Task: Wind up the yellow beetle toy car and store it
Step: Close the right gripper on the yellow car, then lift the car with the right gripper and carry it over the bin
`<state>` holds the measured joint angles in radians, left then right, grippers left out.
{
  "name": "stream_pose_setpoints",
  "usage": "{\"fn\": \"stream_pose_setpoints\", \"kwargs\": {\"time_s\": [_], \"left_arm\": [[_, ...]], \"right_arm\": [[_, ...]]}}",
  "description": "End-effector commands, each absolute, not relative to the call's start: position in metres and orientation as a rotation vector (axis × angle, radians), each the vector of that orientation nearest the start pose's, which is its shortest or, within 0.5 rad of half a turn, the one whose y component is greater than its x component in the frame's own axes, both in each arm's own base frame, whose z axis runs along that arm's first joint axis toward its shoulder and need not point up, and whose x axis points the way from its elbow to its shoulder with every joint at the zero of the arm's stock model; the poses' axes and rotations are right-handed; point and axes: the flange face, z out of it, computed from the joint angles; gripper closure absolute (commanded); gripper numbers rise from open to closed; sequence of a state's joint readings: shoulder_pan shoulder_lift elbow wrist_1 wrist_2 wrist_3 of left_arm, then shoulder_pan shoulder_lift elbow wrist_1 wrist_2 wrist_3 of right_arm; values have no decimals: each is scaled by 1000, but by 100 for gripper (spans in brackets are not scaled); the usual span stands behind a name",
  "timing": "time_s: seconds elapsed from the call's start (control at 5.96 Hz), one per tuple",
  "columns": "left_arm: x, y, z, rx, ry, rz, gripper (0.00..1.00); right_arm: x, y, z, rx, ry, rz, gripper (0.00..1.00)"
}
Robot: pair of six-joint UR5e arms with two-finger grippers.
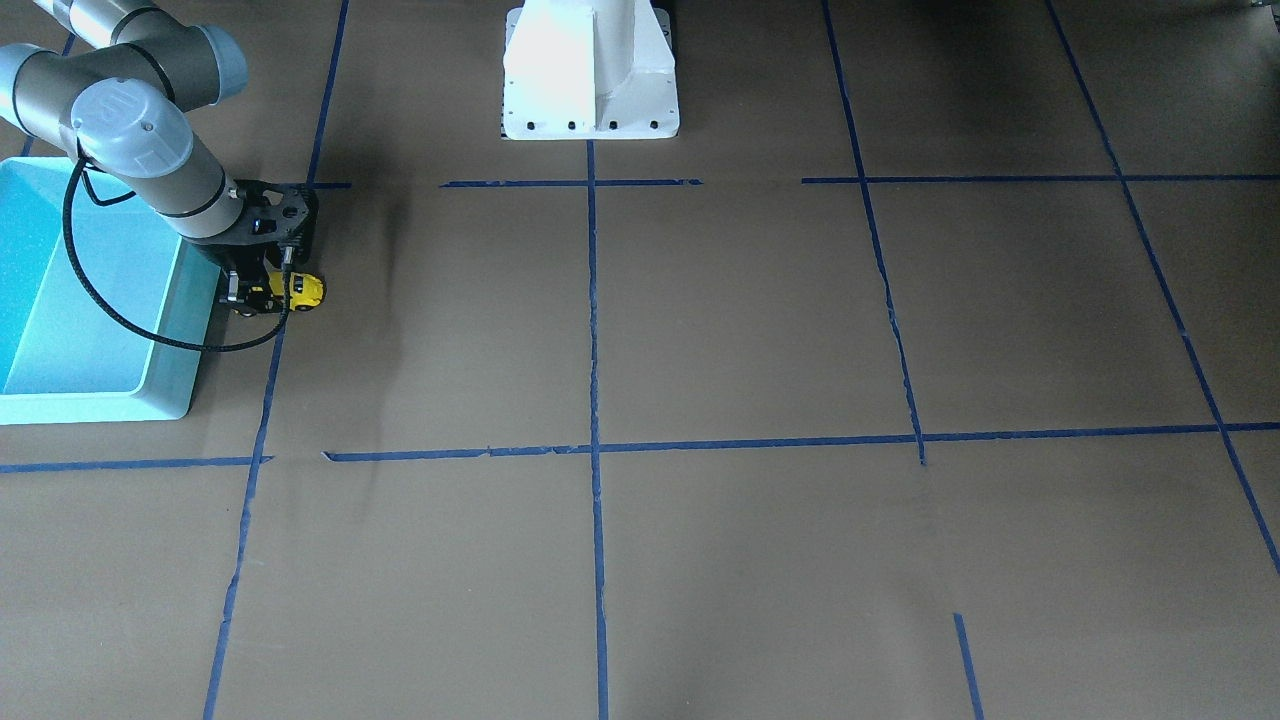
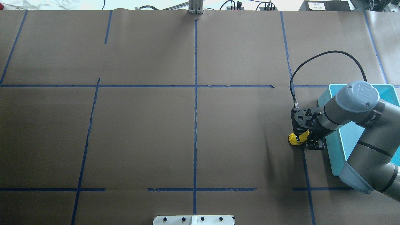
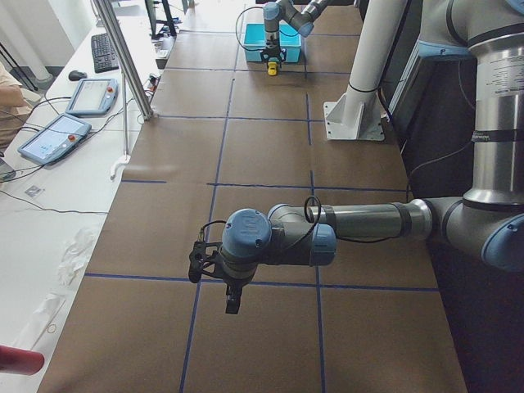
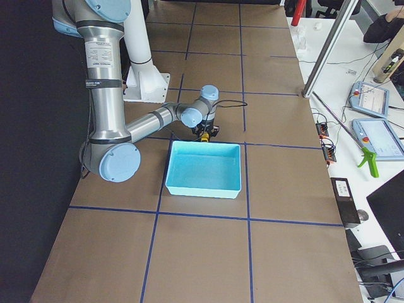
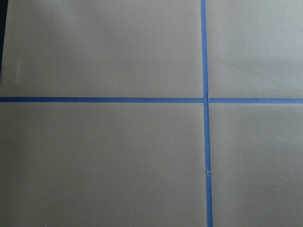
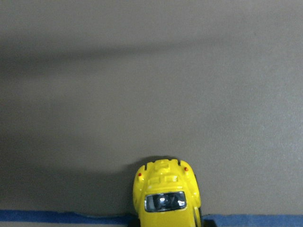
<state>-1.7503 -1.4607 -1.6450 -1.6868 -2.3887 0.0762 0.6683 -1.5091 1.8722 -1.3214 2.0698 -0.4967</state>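
Gripping: the right gripper (image 1: pixel 268 294), its two fingers closing on the sides of the tiny bright yellow Beetle-shaped toy car (image 1: pixel 304 289).
Car position: low over the table on a blue tape line (image 6: pixel 57 216), its rounded end sticking out past the fingers; I cannot tell whether the wheels touch the paper.
Container: the turquoise rectangular plastic bin (image 1: pixel 170 385) stands just beside the car; the car is outside it, near one long wall.
Surface: the table covered in brown paper (image 1: pixel 750 330), with blue tape laid in a grid.
Left gripper (image 3: pixel 232 304): hangs above the paper well apart from the car; seen only from the side, so I cannot tell if its fingers are apart or together.
Room: the white robot pedestal (image 1: pixel 590 80) at the table's edge; a side bench with two teach pendants (image 3: pixel 85 96) and a black keyboard (image 3: pixel 105 51).
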Motion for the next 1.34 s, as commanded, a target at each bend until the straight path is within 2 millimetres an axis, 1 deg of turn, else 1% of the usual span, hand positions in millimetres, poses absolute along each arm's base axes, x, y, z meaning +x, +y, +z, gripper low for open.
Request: {"fn": "stream_pose_setpoints", "kwargs": {"time_s": [0.0, 0.17, 0.34, 0.5, 0.67, 0.84, 1.01, 1.17], "left_arm": [[-140, -432, 658, 186, 801, -61, 0], [-140, -433, 655, 194, 802, -58, 0], [-140, -435, 653, 208, 800, -52, 0], [-140, -436, 651, 218, 800, -46, 0], [-140, -437, 651, 219, 800, -45, 0], [-139, -437, 652, 217, 800, -44, 0], [-138, -438, 652, 216, 799, -41, 0], [-132, -440, 651, 212, 800, -28, 0]], "right_arm": [[-352, -390, 443, 579, -671, -1477, 100], [-345, -387, 424, 602, -703, -1476, 100], [-333, -392, 412, 630, -704, -1458, 100], [-312, -405, 395, 660, -727, -1421, 100], [-273, -412, 371, 692, -764, -1371, 100], [-230, -421, 360, 693, -778, -1302, 100], [-177, -405, 369, 679, -801, -1238, 100], [-131, -384, 397, 665, -780, -1224, 100]]}}
